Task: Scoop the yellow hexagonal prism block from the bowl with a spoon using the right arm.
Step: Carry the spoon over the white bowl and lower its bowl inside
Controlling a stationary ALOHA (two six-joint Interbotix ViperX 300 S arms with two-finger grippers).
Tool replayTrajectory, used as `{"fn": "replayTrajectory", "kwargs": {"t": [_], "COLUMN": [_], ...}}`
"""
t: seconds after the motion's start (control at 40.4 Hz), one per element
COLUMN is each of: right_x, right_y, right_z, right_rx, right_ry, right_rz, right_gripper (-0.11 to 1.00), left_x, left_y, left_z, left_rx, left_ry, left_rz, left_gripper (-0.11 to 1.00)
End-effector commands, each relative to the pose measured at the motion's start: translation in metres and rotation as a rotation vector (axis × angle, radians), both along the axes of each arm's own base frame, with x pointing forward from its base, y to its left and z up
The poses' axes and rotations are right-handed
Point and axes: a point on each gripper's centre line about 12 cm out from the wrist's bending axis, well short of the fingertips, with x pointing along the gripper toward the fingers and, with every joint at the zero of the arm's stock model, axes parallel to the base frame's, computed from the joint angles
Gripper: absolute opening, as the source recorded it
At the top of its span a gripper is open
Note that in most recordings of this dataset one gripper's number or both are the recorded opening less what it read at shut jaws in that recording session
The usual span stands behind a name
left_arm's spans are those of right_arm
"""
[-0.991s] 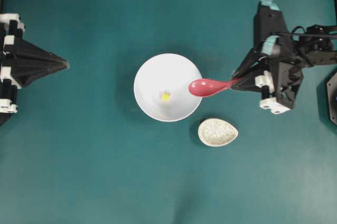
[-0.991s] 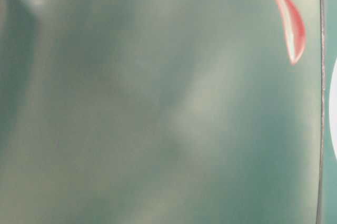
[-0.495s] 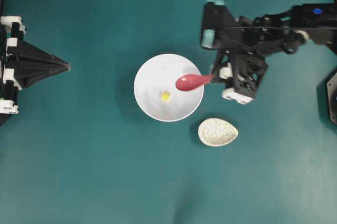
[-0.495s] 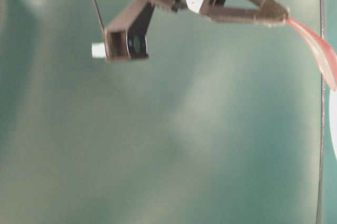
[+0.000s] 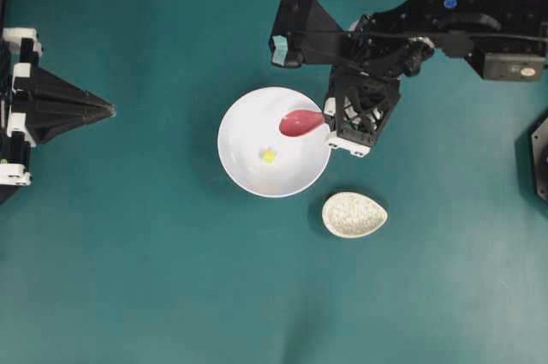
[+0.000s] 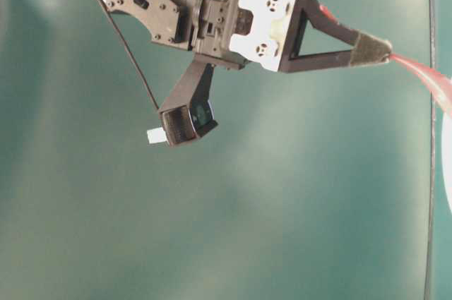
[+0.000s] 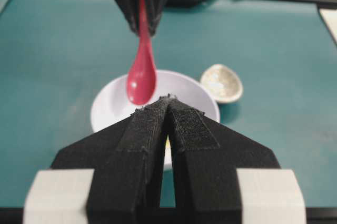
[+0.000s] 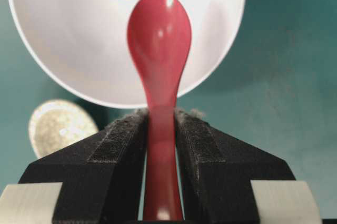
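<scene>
**Spoon poised over the bowl, block below it**

The teal table (image 5: 128, 278) fills the overhead view. The right arm (image 5: 462, 21), black with teal tape tabs, reaches in from two o'clock toward the centre. The left gripper (image 5: 107, 109) lies at nine o'clock, well apart from everything else; in its own wrist view the two padded jaws press together, clenched on nothing.

The bowl (image 5: 248, 171), plain white and round, sits at the centre. The right gripper (image 8: 160, 124) stands over its three o'clock rim, its pads clamped on the handle of the spoon (image 5: 300, 122). The glossy pink-red scoop juts over the bowl's inside toward nine o'clock, and the right wrist view shows it above the white floor without telling whether it touches.

A small speckled off-white oval dish (image 5: 354, 215) rests at the bowl's five o'clock, just beside it and apart. The yellow hexagonal prism block (image 5: 269, 156) lies near the bowl's middle, just beyond the spoon's tip, with nothing between them.

Red and yellow items blur along the far edge in the left wrist view. No writing can be read anywhere.
</scene>
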Motion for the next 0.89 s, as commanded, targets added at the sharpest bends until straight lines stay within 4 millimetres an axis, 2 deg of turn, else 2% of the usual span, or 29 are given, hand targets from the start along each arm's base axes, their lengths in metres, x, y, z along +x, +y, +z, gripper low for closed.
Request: {"fn": "replayTrajectory", "kwargs": {"t": [0.0, 0.322, 0.867], "right_x": [0.003, 0.007, 0.011], "right_y": [0.002, 0.016, 0.021], "right_z": [0.013, 0.004, -0.02], "right_rx": [-0.005, 0.01, 0.03], "right_ry": [-0.033, -0.004, 0.071], "right_rz": [0.004, 0.011, -0.006], "right_gripper": [0.22, 0.22, 0.22], "left_x": [0.003, 0.003, 0.003], "left_y": [0.0, 0.0, 0.0], "left_z": [0.007, 0.007, 0.007], "left_rx": [0.003, 0.002, 0.002], "left_ry": [-0.015, -0.015, -0.014], "left_rz": [0.001, 0.001, 0.001], "left_gripper": [-0.01, -0.01, -0.01]}}
